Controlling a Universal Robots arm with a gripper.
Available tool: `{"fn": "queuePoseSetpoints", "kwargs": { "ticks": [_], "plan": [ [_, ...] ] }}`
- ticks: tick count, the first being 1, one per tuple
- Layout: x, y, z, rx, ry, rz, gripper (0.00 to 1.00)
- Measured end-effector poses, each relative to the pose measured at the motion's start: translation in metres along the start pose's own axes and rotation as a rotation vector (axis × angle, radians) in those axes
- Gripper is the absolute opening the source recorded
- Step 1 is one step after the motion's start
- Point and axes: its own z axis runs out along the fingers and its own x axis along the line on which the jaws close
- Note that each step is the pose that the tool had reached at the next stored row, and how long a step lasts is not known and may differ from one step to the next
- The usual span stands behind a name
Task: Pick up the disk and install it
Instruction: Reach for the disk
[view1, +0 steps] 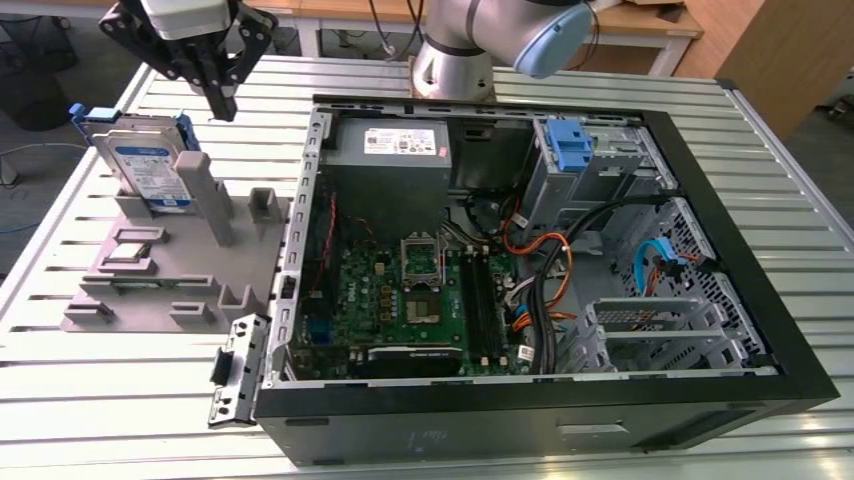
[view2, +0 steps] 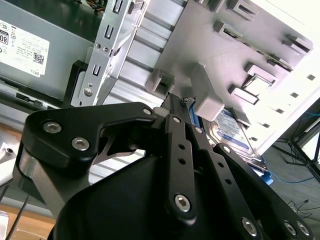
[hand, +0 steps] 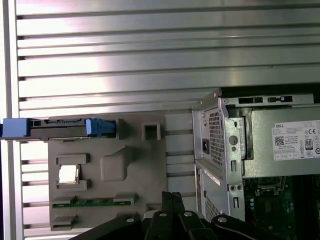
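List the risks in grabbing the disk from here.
1. The gripper hangs shut, up beside the disk rather than over it; approaching like that could knock the disk, which stands on edge in the grey holder.
2. A holder post stands right beside the disk; the gripper may catch it.

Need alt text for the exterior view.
The gripper hangs, jaws shut, near but clear of the disk, which stands upright in a grey fixture on a slatted table. An open PC case lies at the exterior view's right.
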Motion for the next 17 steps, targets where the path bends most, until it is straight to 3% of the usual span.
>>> {"fn": "queuePoseSetpoints", "kwargs": {
  "ticks": [9,17],
  "plan": [
    [0.0009,-0.0001,0.0001,-0.0001,-0.0001,0.0,0.1],
    [0.0079,-0.0006,0.0009,-0.0001,-0.0001,0.0,0.1]
  ]
}}
